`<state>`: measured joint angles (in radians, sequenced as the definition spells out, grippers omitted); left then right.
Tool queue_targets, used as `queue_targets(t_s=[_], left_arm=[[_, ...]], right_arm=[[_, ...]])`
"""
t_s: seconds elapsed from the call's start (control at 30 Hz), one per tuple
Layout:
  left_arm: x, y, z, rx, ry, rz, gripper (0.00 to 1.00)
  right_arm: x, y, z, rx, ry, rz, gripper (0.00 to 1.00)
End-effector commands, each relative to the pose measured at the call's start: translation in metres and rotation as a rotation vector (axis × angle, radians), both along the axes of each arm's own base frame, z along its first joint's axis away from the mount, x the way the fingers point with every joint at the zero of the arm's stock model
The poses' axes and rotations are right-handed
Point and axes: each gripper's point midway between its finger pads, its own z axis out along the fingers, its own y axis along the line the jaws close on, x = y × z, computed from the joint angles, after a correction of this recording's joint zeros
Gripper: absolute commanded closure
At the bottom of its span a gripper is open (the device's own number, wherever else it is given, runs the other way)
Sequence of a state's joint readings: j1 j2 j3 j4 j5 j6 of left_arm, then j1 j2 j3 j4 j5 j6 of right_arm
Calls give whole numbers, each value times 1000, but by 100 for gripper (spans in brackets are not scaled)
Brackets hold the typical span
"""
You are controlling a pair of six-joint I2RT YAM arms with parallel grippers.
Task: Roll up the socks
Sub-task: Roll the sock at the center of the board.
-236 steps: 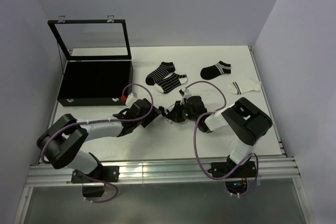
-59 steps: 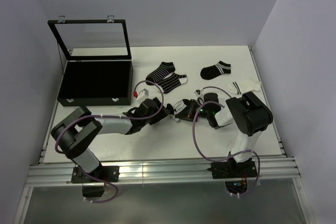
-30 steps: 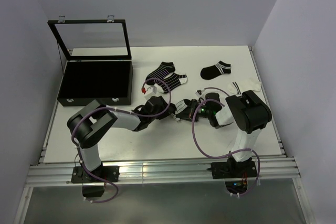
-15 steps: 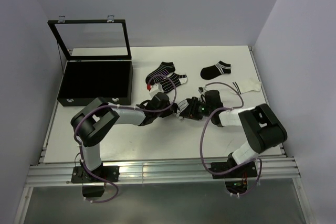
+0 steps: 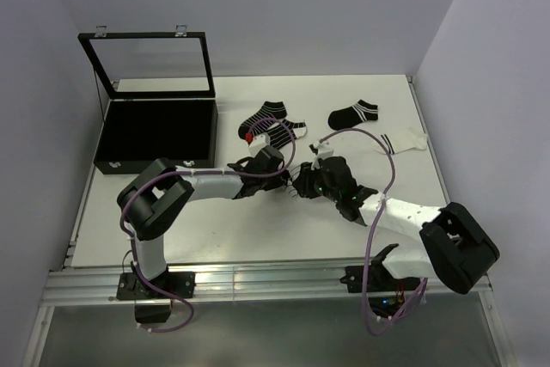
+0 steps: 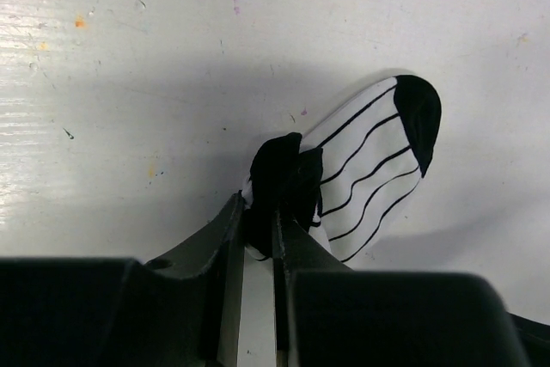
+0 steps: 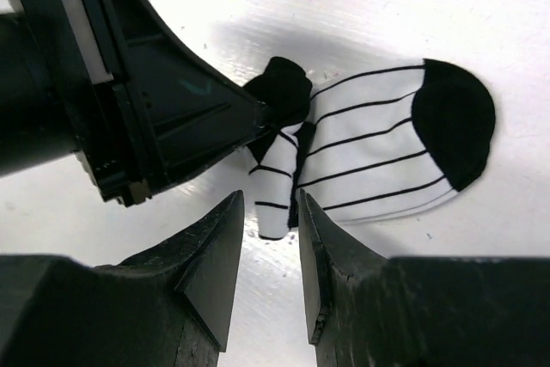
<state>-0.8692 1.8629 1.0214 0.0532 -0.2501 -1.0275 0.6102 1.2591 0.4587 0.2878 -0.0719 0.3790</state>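
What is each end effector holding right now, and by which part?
Left end effector pinches the white striped sock by its bunched black end, opposite the toe. Right end effector is open over it, holding nothing.

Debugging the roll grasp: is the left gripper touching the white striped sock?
Touching. The left wrist view shows the left gripper closed on the black folded end of the white striped sock, with the fabric pinched in its jaws.
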Motion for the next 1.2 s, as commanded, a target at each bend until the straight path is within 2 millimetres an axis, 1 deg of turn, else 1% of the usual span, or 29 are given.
queue_targets(t_s=[0.0, 0.13, 0.17, 0.23, 0.3, 0.4, 0.57, 0.67, 0.77, 0.87, 0.9, 0.93, 1.0, 1.03, 1.07, 1.1, 1.13, 1.17], left_arm=[[-20, 29, -35, 189, 90, -30, 100], [-22, 32, -35, 212, 104, -30, 100], [-22, 33, -35, 216, 105, -30, 100], [-23, 33, -35, 213, 106, -31, 100], [-23, 32, -34, 209, 107, -31, 100], [-24, 31, -35, 207, 112, -37, 100], [-25, 32, -34, 206, 118, -34, 100], [-27, 34, -34, 210, 124, -32, 100], [-29, 34, -36, 210, 134, -36, 100], [-31, 36, -38, 216, 145, -32, 100], [-32, 37, -39, 222, 148, -31, 100], [-32, 39, -40, 228, 150, -31, 100], [-33, 40, -40, 233, 151, -29, 100], [-33, 40, -39, 233, 151, -29, 100], [-34, 42, -39, 236, 153, -27, 100], [-35, 43, -39, 238, 153, -26, 100], [-34, 44, -38, 240, 152, -25, 100], [-35, 46, -39, 248, 157, -22, 100]], right_arm=[[8, 0, 5, -73, -127, 1, 61], [8, 13, 9, -98, -184, 42, 61], [8, 14, 10, -108, -197, 38, 61], [6, 20, 8, -115, -208, 61, 61], [7, 21, 4, -134, -206, 67, 60], [7, 27, -11, -168, -186, 78, 60], [6, 31, -28, -209, -148, 77, 60], [4, 32, -37, -222, -120, 83, 59], [3, 32, -42, -242, -105, 77, 59], [-2, 36, -34, -211, -115, 83, 58], [-1, 37, -22, -181, -138, 75, 58], [-3, 35, -19, -175, -142, 72, 58], [-3, 33, -7, -146, -171, 60, 58], [-4, 31, 4, -119, -203, 54, 55], [-4, 30, 8, -106, -216, 50, 54], [-7, 26, 6, -108, -223, 46, 53], [-5, 27, 16, -82, -255, 40, 52], [-6, 26, 16, -77, -264, 40, 52]])
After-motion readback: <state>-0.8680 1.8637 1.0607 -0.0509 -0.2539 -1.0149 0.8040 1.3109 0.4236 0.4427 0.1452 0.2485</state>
